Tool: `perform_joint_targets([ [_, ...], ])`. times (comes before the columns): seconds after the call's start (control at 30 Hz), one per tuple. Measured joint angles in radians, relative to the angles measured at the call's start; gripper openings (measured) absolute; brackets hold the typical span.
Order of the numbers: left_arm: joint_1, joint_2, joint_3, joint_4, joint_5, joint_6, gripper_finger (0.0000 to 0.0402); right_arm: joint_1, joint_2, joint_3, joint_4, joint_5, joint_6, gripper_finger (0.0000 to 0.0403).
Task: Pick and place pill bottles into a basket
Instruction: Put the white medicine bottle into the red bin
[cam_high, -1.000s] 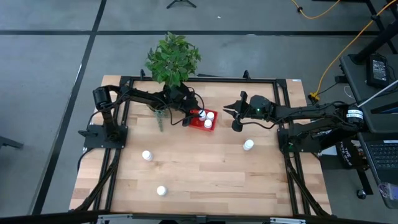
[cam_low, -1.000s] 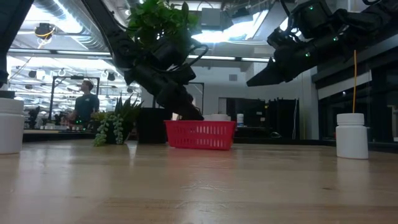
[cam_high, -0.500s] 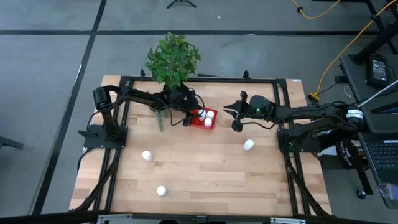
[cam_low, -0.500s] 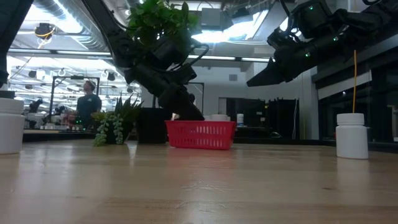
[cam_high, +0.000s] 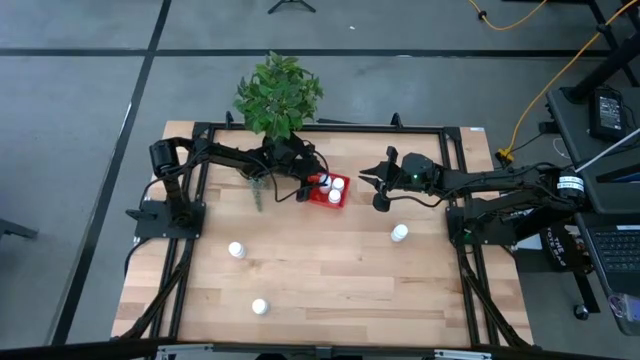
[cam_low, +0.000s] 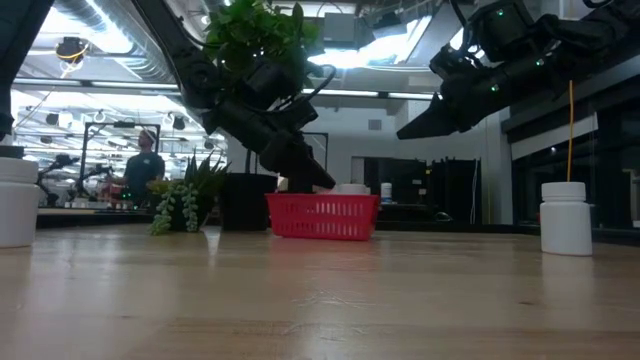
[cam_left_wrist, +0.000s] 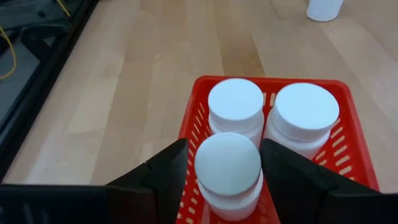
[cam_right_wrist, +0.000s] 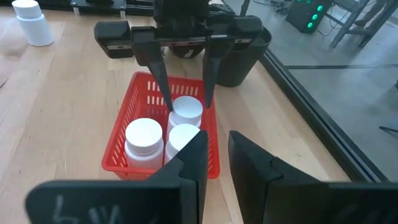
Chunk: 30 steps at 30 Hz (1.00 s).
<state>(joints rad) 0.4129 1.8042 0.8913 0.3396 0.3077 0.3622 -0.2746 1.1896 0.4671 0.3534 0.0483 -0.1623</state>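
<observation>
Red basket (cam_high: 331, 192) — three pill bottles (cam_left_wrist: 227, 168) inside, left end effector (cam_left_wrist: 224, 163) spread open astride one; right end effector (cam_high: 380, 186) open, hovering right.

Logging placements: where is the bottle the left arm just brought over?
In the red basket, between the left end effector fingers, beside two other bottles.

We see a light wood table (cam_high: 320, 280) in a black frame. Directly on it:
- red basket (cam_high: 330, 192), far centre, just right of the black plant pot (cam_high: 258, 176) at far left.
- three pill bottles standing upright, well apart: one right of centre (cam_high: 399, 233), one on the left (cam_high: 236, 249), one near left (cam_high: 259, 307).
</observation>
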Motion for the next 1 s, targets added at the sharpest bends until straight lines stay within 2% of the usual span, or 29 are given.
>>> perform_joint_targets([
  [0.23, -0.005, -0.010, 0.000, 0.003, 0.000, 0.000, 0.0193, 0.000, 0.000, 0.000, 0.000, 0.000, 0.000, 0.0068],
  [0.5, -0.039, -0.113, 0.000, -0.005, 0.007, 0.016, 0.0191, 0.000, 0.000, 0.000, -0.013, 0.000, 0.000, 0.0068],
  [0.63, -0.065, -0.205, 0.001, -0.105, 0.009, 0.142, 0.0191, 0.000, 0.000, 0.000, -0.026, 0.000, -0.012, 0.0068],
  [0.73, -0.073, -0.291, 0.000, -0.211, 0.007, 0.157, 0.0189, 0.010, 0.000, 0.000, -0.026, 0.001, -0.050, 0.0068],
  [0.87, -0.071, -0.400, 0.000, -0.386, 0.013, 0.135, 0.0167, 0.027, -0.002, 0.000, -0.034, 0.000, -0.056, 0.0068],
  [1.0, -0.080, -0.471, 0.000, -0.474, 0.026, 0.133, 0.0109, 0.052, -0.021, -0.001, -0.062, 0.002, -0.054, 0.0068],
])
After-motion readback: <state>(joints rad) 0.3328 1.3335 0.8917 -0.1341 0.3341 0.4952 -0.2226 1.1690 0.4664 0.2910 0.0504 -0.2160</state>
